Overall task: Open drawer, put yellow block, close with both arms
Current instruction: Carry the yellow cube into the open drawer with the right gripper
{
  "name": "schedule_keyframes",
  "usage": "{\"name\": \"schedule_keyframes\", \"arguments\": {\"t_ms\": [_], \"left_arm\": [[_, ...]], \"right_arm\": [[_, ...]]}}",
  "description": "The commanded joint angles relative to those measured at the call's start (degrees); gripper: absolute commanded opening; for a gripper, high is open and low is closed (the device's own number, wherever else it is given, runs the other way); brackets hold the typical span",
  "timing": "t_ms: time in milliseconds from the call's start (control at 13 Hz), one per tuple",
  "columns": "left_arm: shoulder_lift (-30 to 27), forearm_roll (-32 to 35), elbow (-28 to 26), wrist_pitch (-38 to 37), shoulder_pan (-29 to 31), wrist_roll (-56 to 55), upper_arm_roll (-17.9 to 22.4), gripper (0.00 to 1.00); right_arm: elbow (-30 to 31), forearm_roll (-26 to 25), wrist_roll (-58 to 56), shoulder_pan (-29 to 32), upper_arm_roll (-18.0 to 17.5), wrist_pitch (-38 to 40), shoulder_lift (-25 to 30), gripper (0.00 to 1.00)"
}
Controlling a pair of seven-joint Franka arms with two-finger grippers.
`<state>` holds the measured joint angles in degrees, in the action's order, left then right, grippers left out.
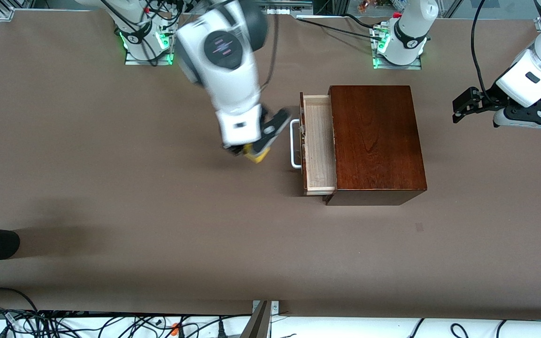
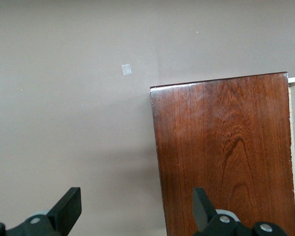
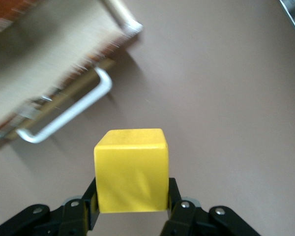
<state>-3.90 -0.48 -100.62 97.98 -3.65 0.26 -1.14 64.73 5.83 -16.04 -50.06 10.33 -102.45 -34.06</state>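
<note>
Right gripper point(image 3: 132, 209): I see its jaws pinching the small bright yellow cube point(image 3: 131, 169), raised over bare worktop point(image 1: 111, 188) just beside the drawer's white U-shaped handle point(image 1: 294, 144).
Yellow cube: in the air, not yet over the tray; it also shows under the right wrist point(image 1: 256, 153).
Drawer point(image 1: 318, 143): pale wood tray pulled partway out of the glossy dark-brown wooden box point(image 1: 376, 141), toward the right arm's end.
Left gripper point(image 2: 137, 211): I read its jaws as spread, holding nothing, waiting over the worktop at the box's edge toward the left arm's end.
</note>
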Motion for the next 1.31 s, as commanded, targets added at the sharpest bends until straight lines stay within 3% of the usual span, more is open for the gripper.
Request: {"name": "schedule_keyframes", "arguments": {"t_ms": [0,385,846,1231], "left_arm": [[-0.15,1.1,0.34,-0.77,-0.04,1.06,0.17,1.0],[-0.15,1.1,0.34,-0.86,-0.04,1.06,0.08,1.0],[-0.15,1.1,0.34,-0.86,-0.04,1.06,0.08,1.0],[-0.15,1.1,0.34,-0.86,-0.04,1.06,0.08,1.0]], "right_arm": [[-6.28,-0.2,-0.13,-1.09,-4.07,0.59,-3.55,0.12],[-6.28,-2.12,-1.44,-7.76,-5.24,-2.48,-5.83,0.12],[-6.28,-3.63,-8.03,-9.27,-5.41,-10.65,-11.37,0.12],[-5.75,-3.63,-11.55,-9.27,-5.5,-11.01,-13.48,0.12]]}}
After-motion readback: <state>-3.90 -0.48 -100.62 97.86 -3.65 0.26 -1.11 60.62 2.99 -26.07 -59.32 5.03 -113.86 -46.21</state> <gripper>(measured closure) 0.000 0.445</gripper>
